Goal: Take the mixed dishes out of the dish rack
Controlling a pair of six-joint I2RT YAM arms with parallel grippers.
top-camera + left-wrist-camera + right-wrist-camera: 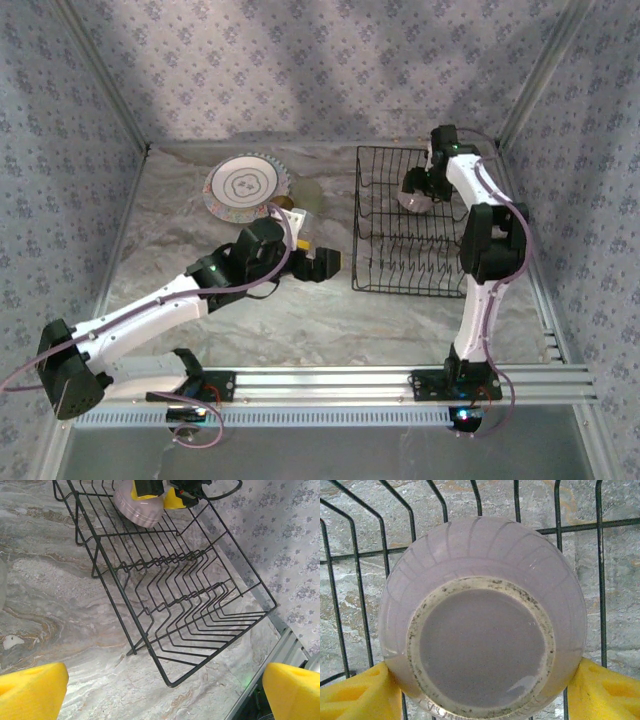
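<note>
Top external: dish rack [372, 232] stands right of centre, its long axis running near to far. The pale lilac bowl [411, 198] is in the rack's far part, directly under the right gripper [420, 186]. The right arm is on it. The left gripper [326, 265] sits outside the rack by its left side, well apart from the bowl. A white plate with grey rings [244, 186] lies flat on the table at far left, out of the rack.

Left wrist: the left gripper [160, 692] has its yellow pads wide apart with nothing between them. It looks down the rack [190, 615] along the tines. The bowl [139, 509] is at the far end, with the right gripper [161, 494] on top of it.

Right wrist: the bowl [482, 615] shows its foot ring to the camera, so its mouth points away toward the rack floor, bottom-up. It is round with no long axis, and its centre line runs along the approach. The right gripper [480, 695] has a pad against each opposite side of the bowl wall, so it looks clamped on the bowl.

Judgement: the next move is letting go of the bowl in the rack. The glazed, curved wall could slip.
</note>
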